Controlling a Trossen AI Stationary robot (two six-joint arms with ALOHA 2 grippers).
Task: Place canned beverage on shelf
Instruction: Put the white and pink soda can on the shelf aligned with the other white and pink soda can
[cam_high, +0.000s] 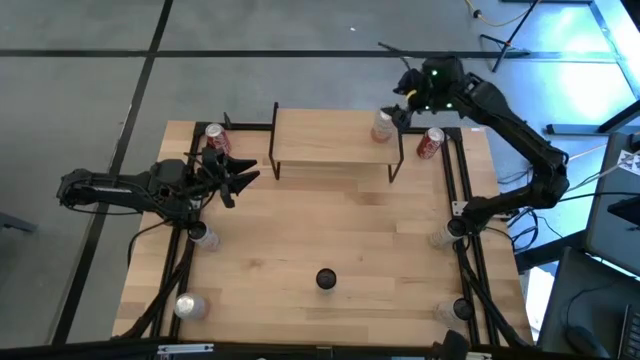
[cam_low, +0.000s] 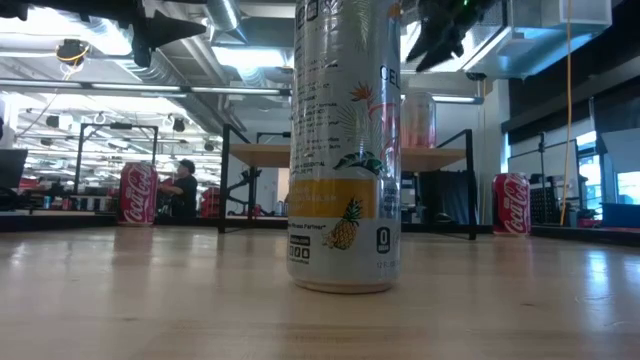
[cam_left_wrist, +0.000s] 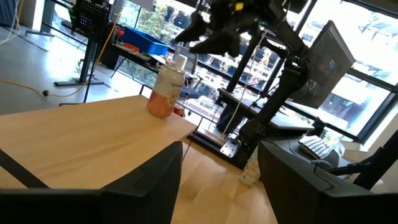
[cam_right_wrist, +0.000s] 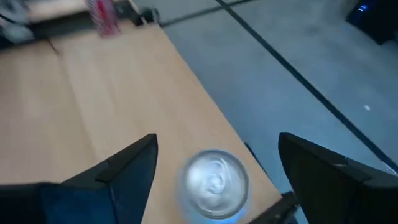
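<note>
Peach-coloured beverage can with silver top (cam_high: 382, 127): upright on the small raised light-wood shelf on thin black legs (cam_high: 325, 135), at the right end of the board, close to its right and rear edges. Rest of the board toward its left end: open wood.

Right gripper (cam_high: 403, 112): above the can, near the shelf's rear right corner. In the right wrist view, fingers spread wide apart (cam_right_wrist: 217, 143), with the silver can top (cam_right_wrist: 214, 180) showing between them. In the low view, held clear above the can (cam_low: 418, 120), not touching.

Shelf position: along the far edge of the large wooden tabletop (cam_high: 330, 220), about mid-width.

Red cola can (cam_high: 430, 143): upright on the tabletop just beside the shelf's right end, near the far right corner. Second red cola can (cam_high: 217, 138): upright near the far left corner, apart from the shelf's left end.

Left gripper (cam_high: 245, 178): over the tabletop off the shelf's front left corner, fingers apart, holding nothing, pointed along the shelf.

Centre of the tabletop in front of the shelf: open wood. Tall white can with pineapple print (cam_low: 345, 145): upright toward the near edge.
</note>
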